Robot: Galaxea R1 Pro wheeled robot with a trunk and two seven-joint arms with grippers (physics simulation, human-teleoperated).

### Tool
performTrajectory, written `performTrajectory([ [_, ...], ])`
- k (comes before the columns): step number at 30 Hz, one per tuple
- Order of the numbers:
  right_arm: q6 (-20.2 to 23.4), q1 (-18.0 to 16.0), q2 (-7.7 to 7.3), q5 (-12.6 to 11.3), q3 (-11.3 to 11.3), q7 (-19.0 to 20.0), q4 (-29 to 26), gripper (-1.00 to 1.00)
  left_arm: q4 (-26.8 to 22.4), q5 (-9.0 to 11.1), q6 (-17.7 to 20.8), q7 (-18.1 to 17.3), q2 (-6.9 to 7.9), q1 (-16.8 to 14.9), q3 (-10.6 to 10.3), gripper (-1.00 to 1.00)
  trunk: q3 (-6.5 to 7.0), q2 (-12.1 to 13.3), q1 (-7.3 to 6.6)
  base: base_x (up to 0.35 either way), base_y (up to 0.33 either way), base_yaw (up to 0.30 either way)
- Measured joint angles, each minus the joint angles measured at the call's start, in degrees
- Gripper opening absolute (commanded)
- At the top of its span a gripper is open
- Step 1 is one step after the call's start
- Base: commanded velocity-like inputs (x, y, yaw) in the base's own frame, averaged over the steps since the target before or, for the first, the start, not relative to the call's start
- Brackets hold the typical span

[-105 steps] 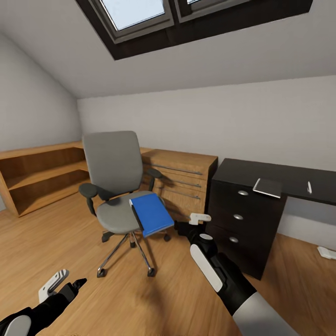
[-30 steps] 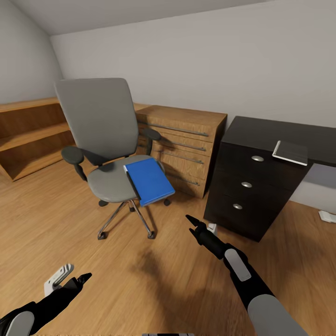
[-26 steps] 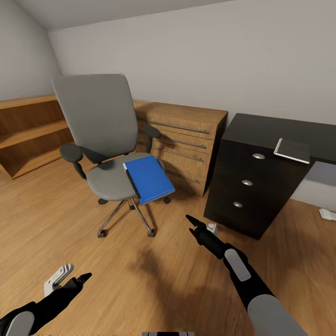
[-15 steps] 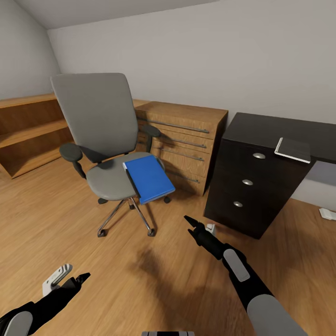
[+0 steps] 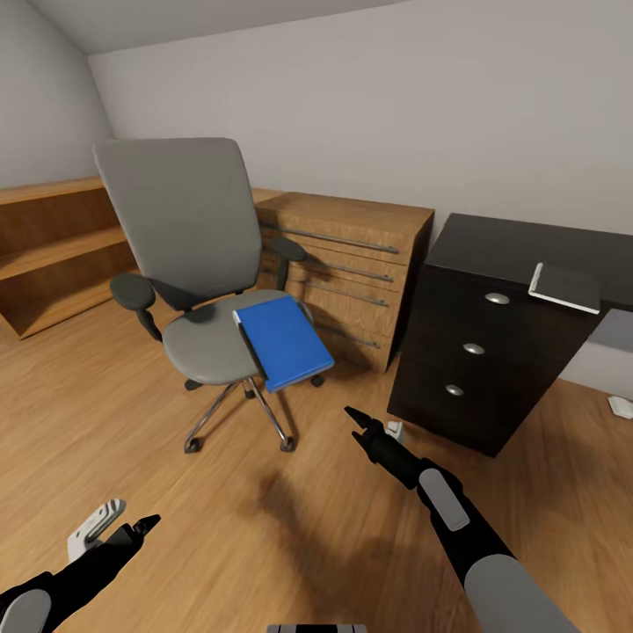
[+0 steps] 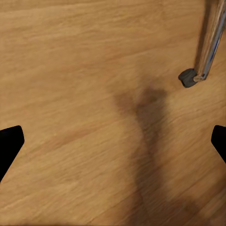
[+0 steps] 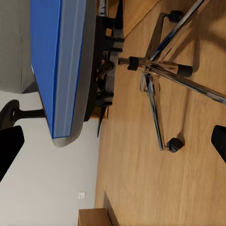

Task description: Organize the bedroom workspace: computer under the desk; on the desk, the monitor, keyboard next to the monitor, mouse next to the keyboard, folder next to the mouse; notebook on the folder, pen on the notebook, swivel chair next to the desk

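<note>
The swivel chair (image 5: 180,220), grey with a chrome base, stands on the wood floor with the blue folder (image 5: 283,341) lying on its seat, overhanging the front corner. The black desk (image 5: 510,244) with its three-drawer unit stands at the right, and the dark grey notebook (image 5: 567,286) lies at its front edge. My right gripper (image 5: 371,422) is open, low in front of the chair, below and right of the folder. In the right wrist view the folder (image 7: 52,61) shows edge-on above the chair base (image 7: 165,70). My left gripper (image 5: 121,524) hangs open over the floor near a chair castor (image 6: 188,77).
A light wooden dresser (image 5: 352,264) with bar handles stands between the chair and the desk. An open wooden shelf (image 5: 53,246) runs along the left wall. A small white object (image 5: 621,406) lies on the floor at the far right.
Since 3.5 s ago the view has tilted down and come closer to the chair, and my right gripper has dropped from beside the folder to below it. Over the last second little has shifted.
</note>
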Motion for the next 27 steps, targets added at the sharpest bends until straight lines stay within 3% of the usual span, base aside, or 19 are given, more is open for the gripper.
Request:
performTrajectory([
  [27,-0.07,0.0,0.0,0.04,0.0,0.02,-0.08,1.0,0.09,0.0,0.01,0.0,-0.03,0.0,0.04,1.0,0.0,0.0,0.0,0.083,0.05,0.0],
])
